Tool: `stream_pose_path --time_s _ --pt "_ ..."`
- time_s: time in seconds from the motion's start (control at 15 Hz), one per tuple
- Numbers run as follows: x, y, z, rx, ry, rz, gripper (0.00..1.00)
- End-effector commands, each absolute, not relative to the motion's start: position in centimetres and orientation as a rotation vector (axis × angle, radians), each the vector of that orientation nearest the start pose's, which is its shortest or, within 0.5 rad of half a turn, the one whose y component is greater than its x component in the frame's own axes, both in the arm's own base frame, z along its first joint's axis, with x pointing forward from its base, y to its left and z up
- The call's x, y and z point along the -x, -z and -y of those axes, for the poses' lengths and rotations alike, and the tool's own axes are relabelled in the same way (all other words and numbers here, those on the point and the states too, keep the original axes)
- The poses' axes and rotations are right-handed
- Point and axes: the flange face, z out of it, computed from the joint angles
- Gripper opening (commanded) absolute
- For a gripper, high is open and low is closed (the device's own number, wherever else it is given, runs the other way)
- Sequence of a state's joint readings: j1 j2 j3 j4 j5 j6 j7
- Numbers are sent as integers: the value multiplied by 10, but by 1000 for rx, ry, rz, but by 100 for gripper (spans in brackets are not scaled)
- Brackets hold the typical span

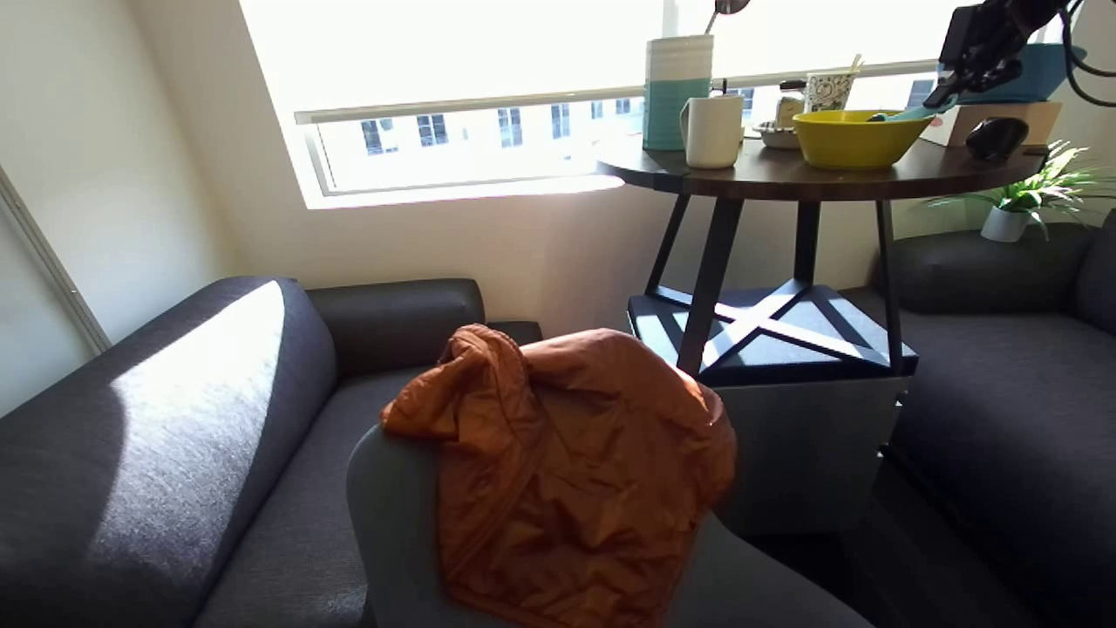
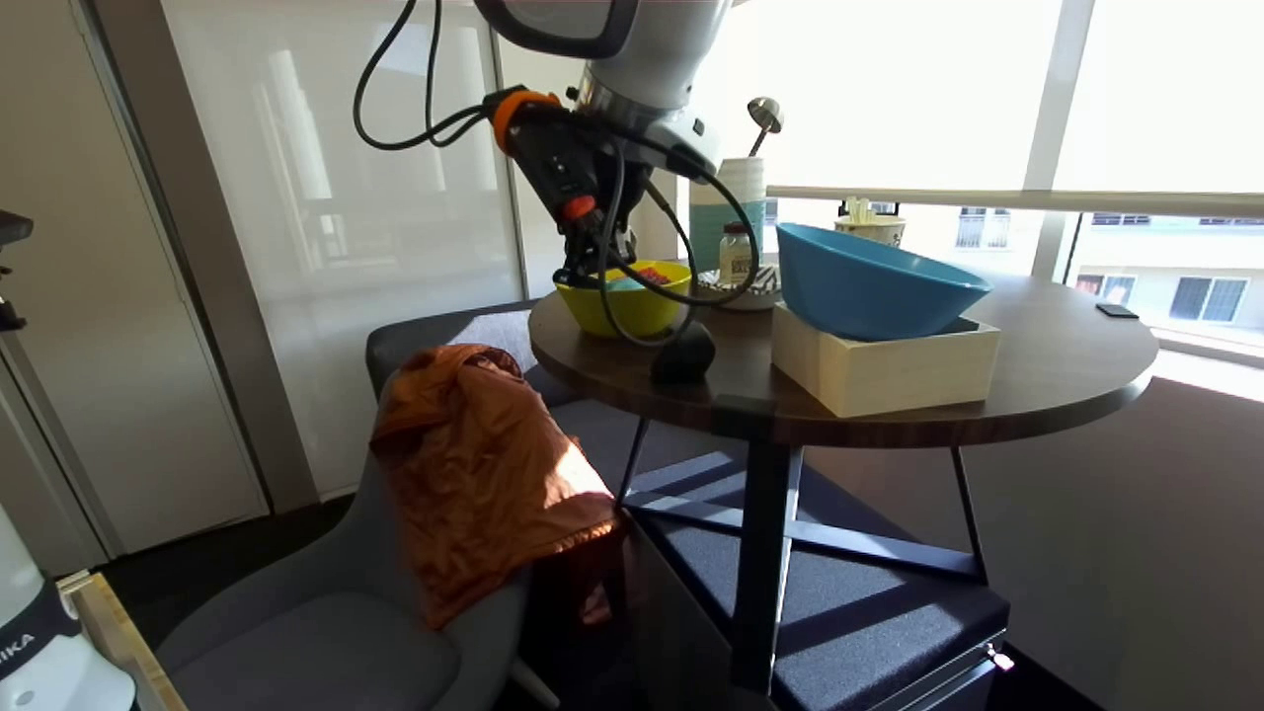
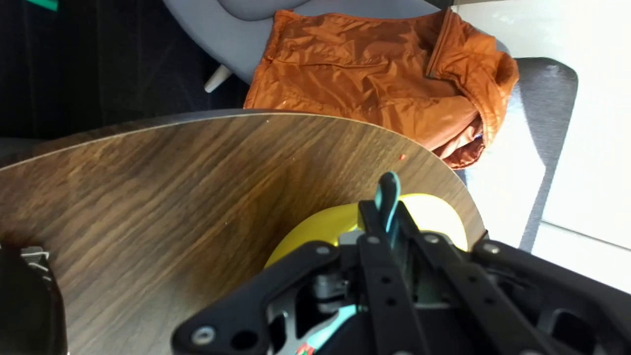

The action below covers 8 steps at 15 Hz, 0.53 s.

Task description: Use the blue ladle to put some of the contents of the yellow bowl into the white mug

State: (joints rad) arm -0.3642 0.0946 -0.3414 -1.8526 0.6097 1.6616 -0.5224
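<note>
I have my black two-fingered pincer point(image 3: 385, 212) clamped on the thin-handled light-blue ladle point(image 1: 926, 111), part of which shows inside the wide yellow round bowl point(image 1: 859, 144); the cream cylindrical mug point(image 1: 715, 135) stands well apart.

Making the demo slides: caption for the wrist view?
Gripper shut on the blue ladle at the yellow bowl, an orange jacket past the edge of the wood-grain table.

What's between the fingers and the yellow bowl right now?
The blue ladle. In an exterior view it slants to the yellow bowl's opening; in the wrist view it shows gripped between the fingers.
</note>
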Motion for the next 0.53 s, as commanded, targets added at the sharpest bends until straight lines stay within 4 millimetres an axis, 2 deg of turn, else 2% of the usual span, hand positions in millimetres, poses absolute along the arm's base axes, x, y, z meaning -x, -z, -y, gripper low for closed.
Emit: stream_pose_path --time_s 0.0,0.47 --pt "-474 -464 319 2397 137 -445 2" --pt "-473 -453 327 2246 171 -496 2"
